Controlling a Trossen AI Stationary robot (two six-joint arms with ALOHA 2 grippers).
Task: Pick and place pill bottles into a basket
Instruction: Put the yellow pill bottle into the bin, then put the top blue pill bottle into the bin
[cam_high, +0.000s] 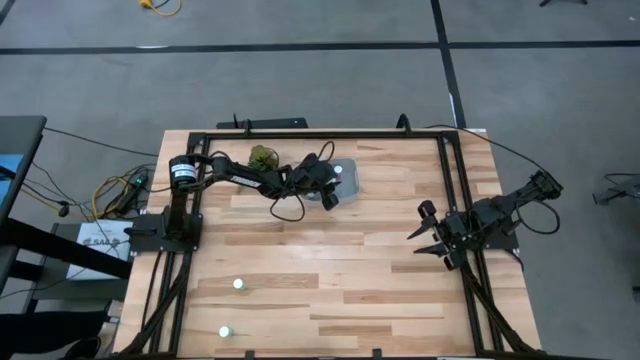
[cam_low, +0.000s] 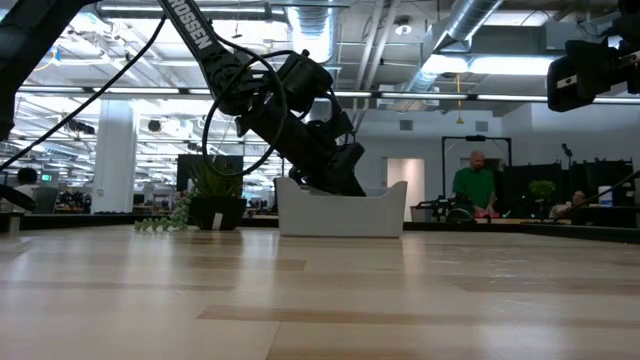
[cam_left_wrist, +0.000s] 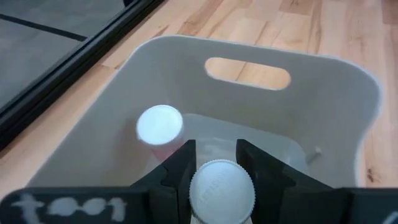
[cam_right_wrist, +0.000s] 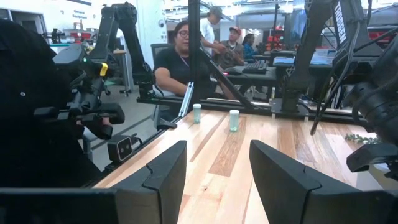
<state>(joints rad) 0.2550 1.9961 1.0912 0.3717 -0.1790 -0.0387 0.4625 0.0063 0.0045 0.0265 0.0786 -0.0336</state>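
A: Where does the left gripper (cam_left_wrist: 214, 163) sit?

B: It reaches into the basket (cam_high: 349, 181) at the far middle of the table (cam_high: 400, 290). In the left wrist view its 2 fingers (cam_left_wrist: 180, 167) clamp a pill bottle (cam_left_wrist: 221, 190) by the white ribbed cap, and the bottle hangs inside the basket's walls.

A: Is anything already in the basket?

B: Yes, 1 more bottle (cam_left_wrist: 160, 125) stands on the floor of the bin, just beside the held one, its smooth white cap facing up. The high view shows a single white cap (cam_high: 338, 170) inside the bin.

A: And the rest of the bottles?

B: 2 bottles remain on the wood near the front left corner, one (cam_high: 238, 284) a little farther in than the other (cam_high: 225, 330). They stand apart from each other and well apart from the basket.

A: The right gripper (cam_high: 428, 236)?

B: It waits over the table's right edge, fingers partly open with nothing between them.

A: Anything beside the basket?

B: A green potted plant stands just to its left, under the left arm.
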